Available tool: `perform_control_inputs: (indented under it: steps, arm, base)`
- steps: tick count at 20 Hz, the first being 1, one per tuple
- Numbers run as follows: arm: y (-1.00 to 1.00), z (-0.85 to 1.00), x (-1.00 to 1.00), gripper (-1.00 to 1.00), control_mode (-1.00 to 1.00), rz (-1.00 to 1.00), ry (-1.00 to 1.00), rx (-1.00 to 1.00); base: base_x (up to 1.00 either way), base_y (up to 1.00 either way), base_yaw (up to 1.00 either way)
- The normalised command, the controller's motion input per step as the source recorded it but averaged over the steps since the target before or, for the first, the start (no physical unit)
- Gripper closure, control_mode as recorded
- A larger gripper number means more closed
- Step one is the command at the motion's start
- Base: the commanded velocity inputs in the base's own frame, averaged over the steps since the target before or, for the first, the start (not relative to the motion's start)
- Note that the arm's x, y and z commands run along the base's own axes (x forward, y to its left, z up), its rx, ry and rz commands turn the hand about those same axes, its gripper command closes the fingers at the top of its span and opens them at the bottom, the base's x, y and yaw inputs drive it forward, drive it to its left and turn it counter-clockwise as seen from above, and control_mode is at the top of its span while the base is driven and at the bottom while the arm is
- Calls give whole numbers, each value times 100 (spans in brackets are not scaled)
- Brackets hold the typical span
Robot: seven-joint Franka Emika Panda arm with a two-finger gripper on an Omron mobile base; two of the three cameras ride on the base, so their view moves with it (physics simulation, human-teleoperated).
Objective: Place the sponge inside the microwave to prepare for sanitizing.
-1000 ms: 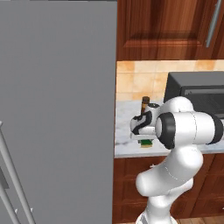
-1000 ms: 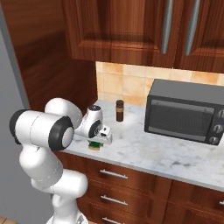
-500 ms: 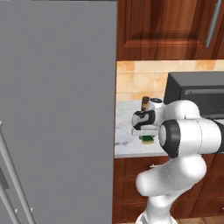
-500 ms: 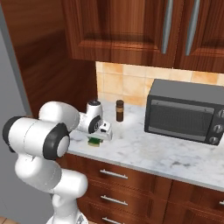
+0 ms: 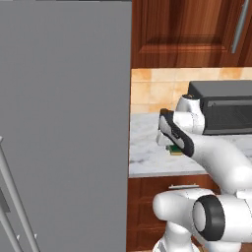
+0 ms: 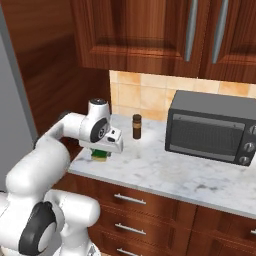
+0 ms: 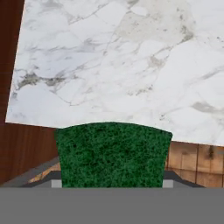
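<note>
The sponge (image 6: 100, 154) sits right under the gripper (image 6: 102, 150), near the front edge of the counter (image 6: 165, 175). In the hand view the sponge (image 7: 113, 154) fills the bottom middle, right where the finger tips are, and they show on both sides of it. So it looks like the gripper is closed on the sponge, with the sponge between the fingers, but I cannot tell if the sponge is lifted off the counter or lying on it. In the left base view just a small green corner of the sponge (image 5: 175, 150) peeks out below the hand.

The microwave (image 6: 215, 127) is well off to the right of the gripper, at the back of the counter by the tiled wall. Its door looks shut, with the dark window facing out and the round knobs on its right side. I think the door has to be open before the sponge can go in.

A brown bottle (image 6: 136, 126) stands upright between the gripper and the microwave, a bit farther back. The arm should pass in front of it so it does not knock it over. A big grey fridge (image 5: 64, 123) stands to the left.
</note>
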Motion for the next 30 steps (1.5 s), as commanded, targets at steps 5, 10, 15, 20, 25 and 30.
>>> perform_control_inputs:
  steps: [5,10,15,20,25,30]
  arm:
    - [10,100,-100,100,-100,0,-5,0]
    - [2,85,-100,100,-100,0,-2,0]
    - [10,38,-91,100,-100,0,0,-2]
    - [3,0,-10,100,-100,1,-1,0]
    - [0,0,0,100,100,0,0,0]
    - [0,0,0,100,100,0,0,0]
  base:
    - [0,0,0]
    - [0,0,0]
    - [0,0,0]
    - [0,0,0]
    - [-9,1,0]
    - [-70,20,-3]
